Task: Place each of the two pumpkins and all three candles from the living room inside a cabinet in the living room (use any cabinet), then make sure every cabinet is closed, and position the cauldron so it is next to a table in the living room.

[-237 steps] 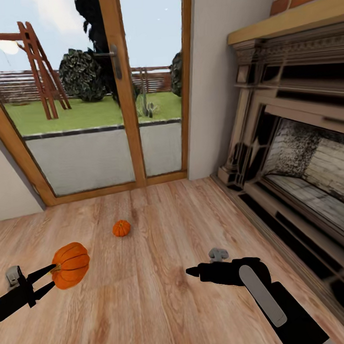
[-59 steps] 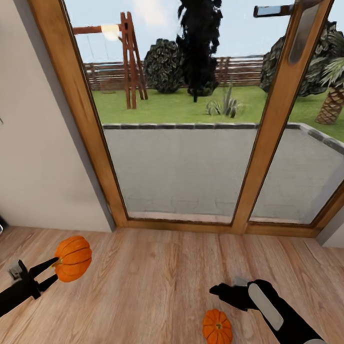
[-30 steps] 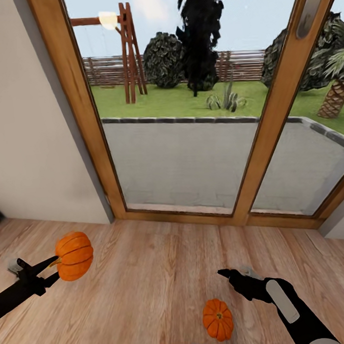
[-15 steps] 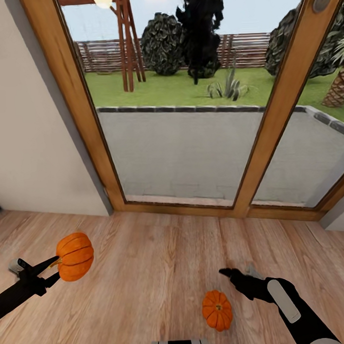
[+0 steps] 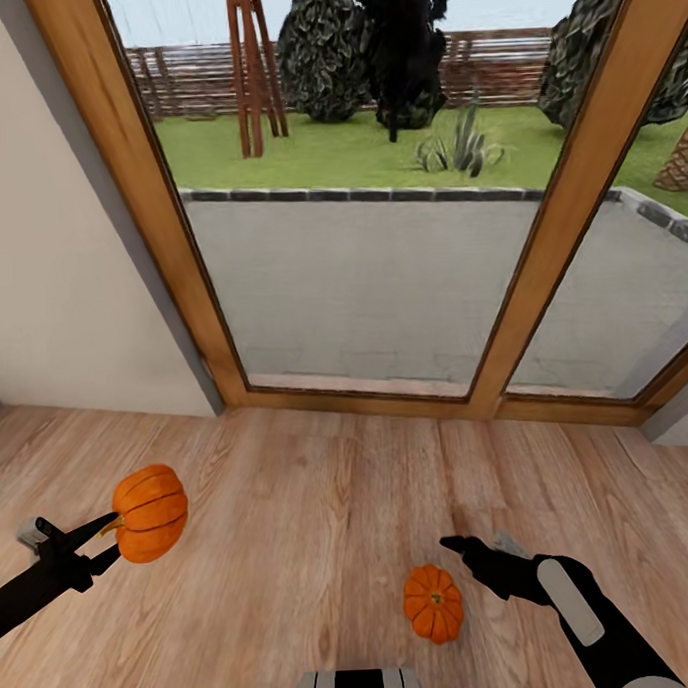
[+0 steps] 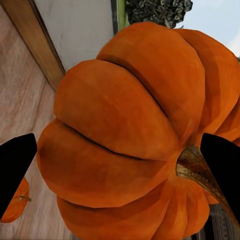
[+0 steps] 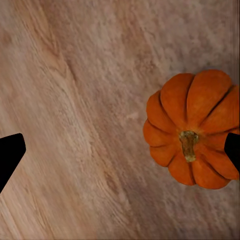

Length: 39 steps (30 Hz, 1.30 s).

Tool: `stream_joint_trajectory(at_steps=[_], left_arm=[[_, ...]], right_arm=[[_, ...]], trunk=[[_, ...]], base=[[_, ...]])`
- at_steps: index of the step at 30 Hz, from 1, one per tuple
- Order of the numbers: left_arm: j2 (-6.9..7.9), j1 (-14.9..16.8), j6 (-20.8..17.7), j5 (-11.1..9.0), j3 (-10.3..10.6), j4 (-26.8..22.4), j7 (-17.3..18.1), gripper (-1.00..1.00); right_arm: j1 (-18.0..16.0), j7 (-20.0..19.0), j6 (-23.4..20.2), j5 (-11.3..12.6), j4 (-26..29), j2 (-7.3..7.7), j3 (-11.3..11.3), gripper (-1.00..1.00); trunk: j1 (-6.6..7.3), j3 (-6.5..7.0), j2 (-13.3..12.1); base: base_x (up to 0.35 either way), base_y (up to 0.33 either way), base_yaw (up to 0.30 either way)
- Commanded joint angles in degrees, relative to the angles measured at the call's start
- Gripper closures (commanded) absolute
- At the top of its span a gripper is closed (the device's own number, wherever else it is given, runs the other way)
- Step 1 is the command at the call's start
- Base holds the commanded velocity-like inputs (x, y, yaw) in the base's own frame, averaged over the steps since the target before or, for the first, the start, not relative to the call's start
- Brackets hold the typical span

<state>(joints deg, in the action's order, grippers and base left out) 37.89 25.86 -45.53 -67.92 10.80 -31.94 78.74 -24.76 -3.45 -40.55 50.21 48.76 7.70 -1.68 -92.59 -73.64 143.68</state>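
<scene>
A ribbed orange pumpkin [image 5: 147,513] hangs above the wood floor [image 5: 321,505] at near left, clamped in the left end effector [image 5: 104,541], whose black fingers [image 6: 15,162] pinch it at the side with the curved brown stem. A second pumpkin [image 5: 433,603] sits upright on the floor at near right, stem up, its lobes deep orange. The right end effector [image 5: 455,545] hovers just right of it, fingers spread apart in the right wrist view, one tip over the pumpkin's edge. Beyond, a wood-framed glass door [image 5: 379,232] looks onto a paved terrace [image 5: 381,272] and lawn [image 5: 356,153].
</scene>
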Motion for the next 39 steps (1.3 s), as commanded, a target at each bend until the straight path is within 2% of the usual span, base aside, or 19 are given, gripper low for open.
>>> stream_joint_trajectory(at_steps=[1,18,32,35,39], left_arm=[[0.07,0.1,-0.6,-0.5,0.4,0.0,0.2,1.0],[0.08,0.1,-0.5,-0.5,0.3,0.1,0.2,1.0],[-0.11,-0.1,-0.5,-0.5,0.4,0.0,0.2,1.0],[-0.25,-0.1,-0.5,-0.5,0.4,0.0,0.0,1.0],[-0.32,-0.1,-0.5,-0.5,0.4,0.0,-0.1,1.0]], right_arm=[[0.0,-0.3,-0.3,-0.2,0.0,0.08,-0.2,-1.0],[0.0,-0.3,-0.3,-0.2,0.0,0.21,-0.1,-1.0],[0.0,-0.3,-0.2,-0.3,0.0,0.21,-0.1,-1.0],[0.0,-1.5,-0.2,-0.6,0.0,0.31,-0.1,-1.0],[0.0,-6.2,-0.2,-1.1,0.0,0.74,-0.1,-1.0]], trunk=[[0.01,-0.05,0.0],[0.01,-0.05,0.0],[0.01,-0.05,0.0],[0.01,-0.05,0.0],[0.01,-0.05,0.0]], base=[[0.0,0.0,0.0],[-0.007,-0.057,0.0],[-0.161,-0.197,0.0],[0.024,-0.181,0.0],[0.065,-0.077,0.0]])
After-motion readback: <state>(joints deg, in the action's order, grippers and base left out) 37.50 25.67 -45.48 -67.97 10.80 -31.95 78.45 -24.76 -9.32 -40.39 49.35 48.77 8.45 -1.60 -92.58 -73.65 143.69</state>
